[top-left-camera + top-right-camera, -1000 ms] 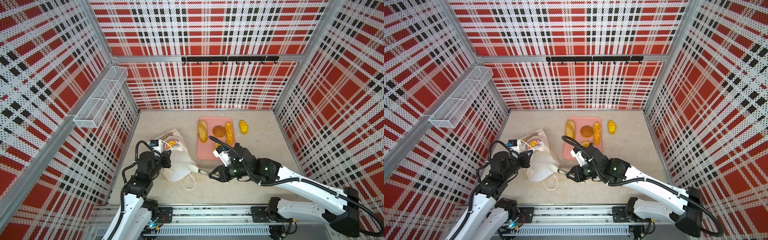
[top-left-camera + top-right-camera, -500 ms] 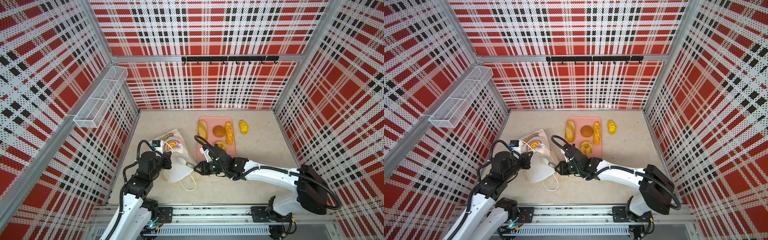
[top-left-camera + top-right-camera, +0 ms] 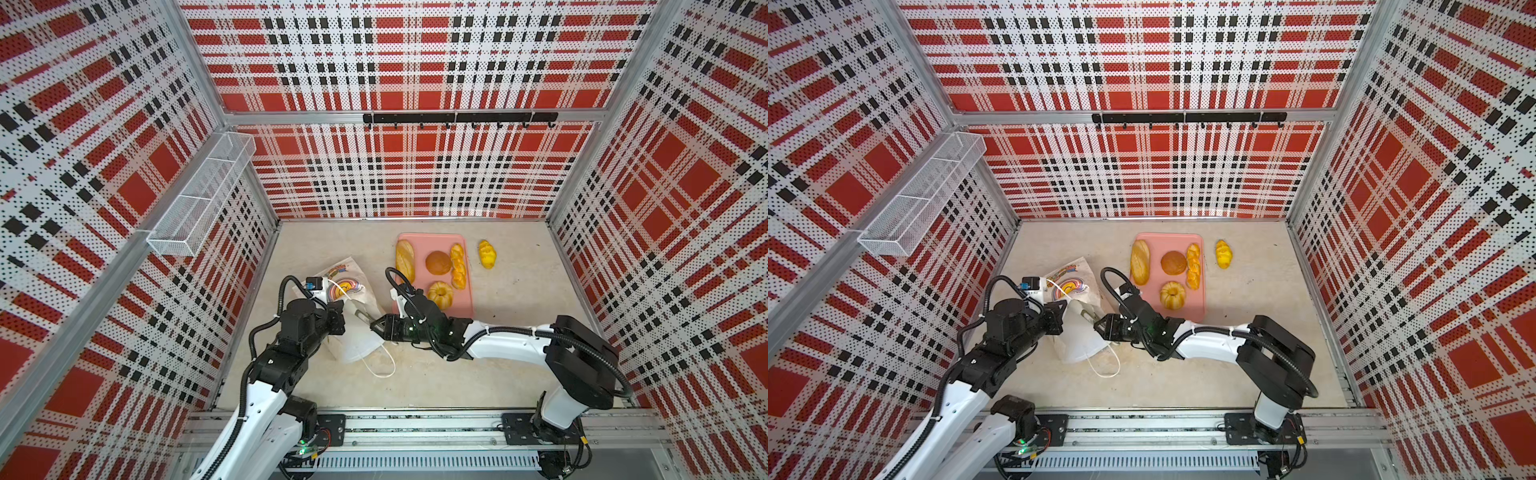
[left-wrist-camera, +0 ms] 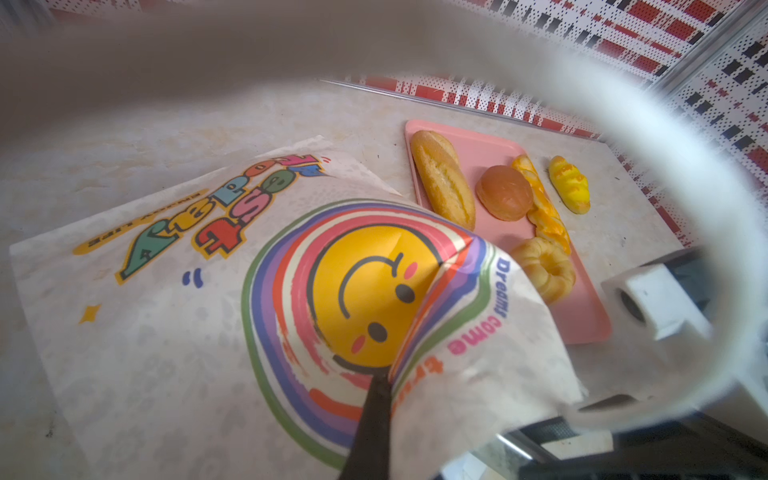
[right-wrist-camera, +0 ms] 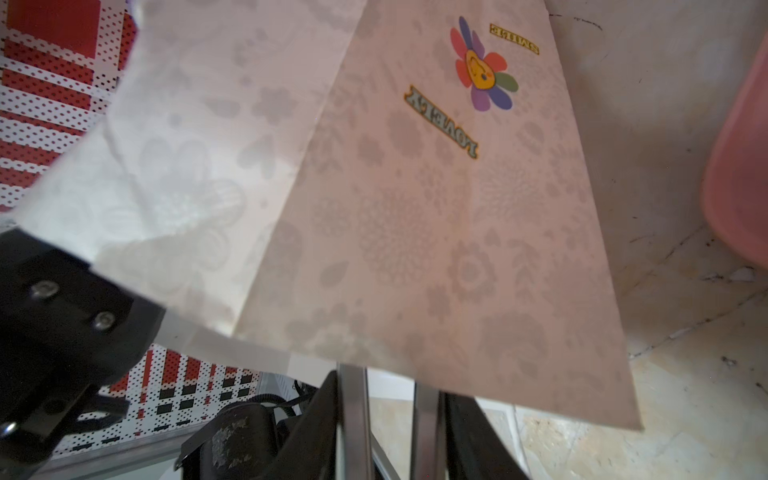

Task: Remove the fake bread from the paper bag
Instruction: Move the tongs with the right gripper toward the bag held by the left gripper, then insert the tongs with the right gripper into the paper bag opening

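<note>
Left wrist view shows the paper bag (image 4: 166,332) lying on its side on the desk (image 4: 291,116), with the printed face up: coloured letters, a rainbow and a smiling yellow face. Near the mouth, the upper sheet is lifted and folded. The left gripper (image 3: 340,309) has its jaws closed on the paper at this place and holds the edge raised.

In both top views the bag lies on the left part of the desk, with its mouth toward the near side. One white cord handle (image 3: 380,365) lies loose on the desk in front of it. The right gripper (image 3: 377,326) reaches across from the right, and its tips are at the raised mouth of the bag. In the right wrist view its jaws stand a little apart with nothing between them, and the edge of the paper passes just over the tips. No view shows what is inside the bag.

Five pieces of bread are outside the bag. On the pink tray (image 3: 461,305), to the right of the bag, the long loaf (image 3: 405,266), the round brown bun (image 3: 438,262) and the braided stick (image 3: 458,266) lie in a row at the far end. The ring (image 3: 439,294) lies nearer. The yellow piece (image 3: 487,254) lies on the bare desk just beside the tray, not touching it.
</note>
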